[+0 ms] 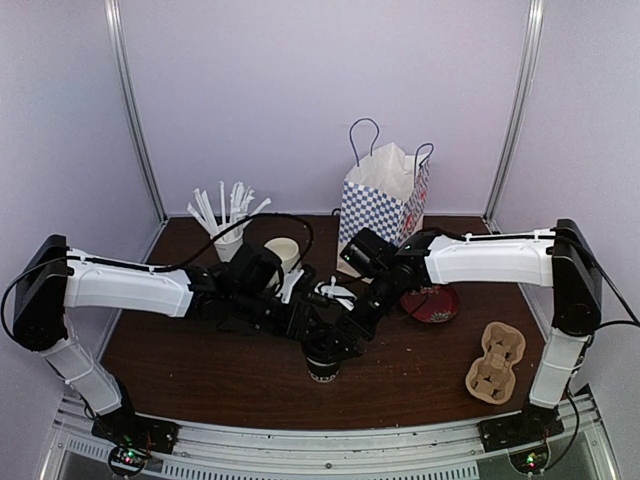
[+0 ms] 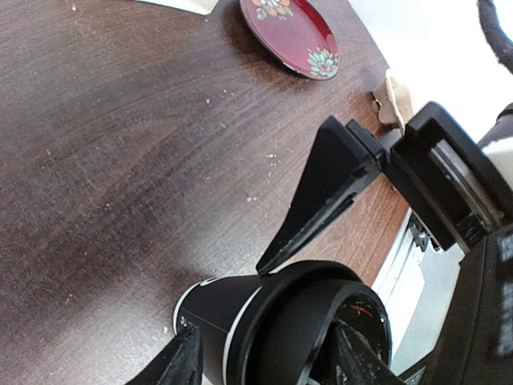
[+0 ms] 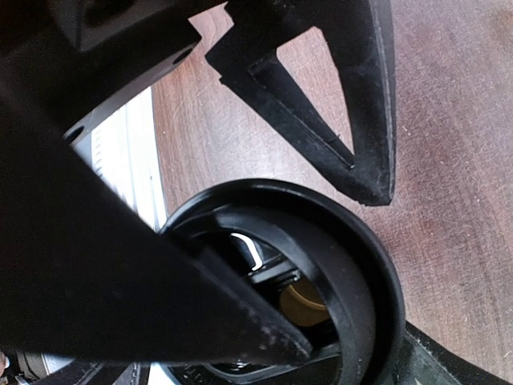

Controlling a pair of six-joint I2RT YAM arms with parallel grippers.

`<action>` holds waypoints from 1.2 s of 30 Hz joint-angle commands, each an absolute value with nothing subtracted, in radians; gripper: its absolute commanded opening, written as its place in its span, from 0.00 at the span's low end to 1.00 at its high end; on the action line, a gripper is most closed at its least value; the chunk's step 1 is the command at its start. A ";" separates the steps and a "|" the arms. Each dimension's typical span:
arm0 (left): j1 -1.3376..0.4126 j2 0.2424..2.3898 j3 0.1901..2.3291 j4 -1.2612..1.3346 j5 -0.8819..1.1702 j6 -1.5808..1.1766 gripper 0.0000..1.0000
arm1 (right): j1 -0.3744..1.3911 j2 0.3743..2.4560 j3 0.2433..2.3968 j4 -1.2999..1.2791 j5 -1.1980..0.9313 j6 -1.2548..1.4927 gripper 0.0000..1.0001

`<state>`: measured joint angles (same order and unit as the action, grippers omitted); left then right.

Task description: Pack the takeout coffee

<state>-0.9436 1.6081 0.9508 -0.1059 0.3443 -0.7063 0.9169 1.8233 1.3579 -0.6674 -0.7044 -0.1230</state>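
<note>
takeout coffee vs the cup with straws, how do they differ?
The takeout coffee is black with a black lid. The straw cup is open and full of white straws. The takeout coffee stands front centre between the two grippers, while the straw cup stands back left, untouched. Both are upright on the table.

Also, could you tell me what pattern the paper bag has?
Blue-and-white checks on the paper bag, clearest in the top external view.

Black takeout coffee (image 1: pixel 322 364), blue-checked bag (image 1: pixel 383 207)
</note>
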 commanded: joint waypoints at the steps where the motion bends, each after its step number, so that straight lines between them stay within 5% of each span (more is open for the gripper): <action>1: -0.959 1.674 0.881 -0.274 0.305 -0.696 0.55 | 0.920 1.790 1.340 -0.581 -0.738 -0.095 0.99; 24: -0.959 1.674 0.843 -0.262 0.276 -0.700 0.55 | 0.937 1.878 1.281 -0.603 -0.200 -0.053 0.90; 29: -0.958 1.625 0.848 -0.216 0.297 -0.666 0.59 | 0.905 1.808 1.337 -0.639 -0.420 -0.121 0.91; 36: -0.960 1.475 0.951 -0.188 0.264 -0.565 0.79 | 0.869 1.705 1.413 -0.738 -0.615 -0.192 0.99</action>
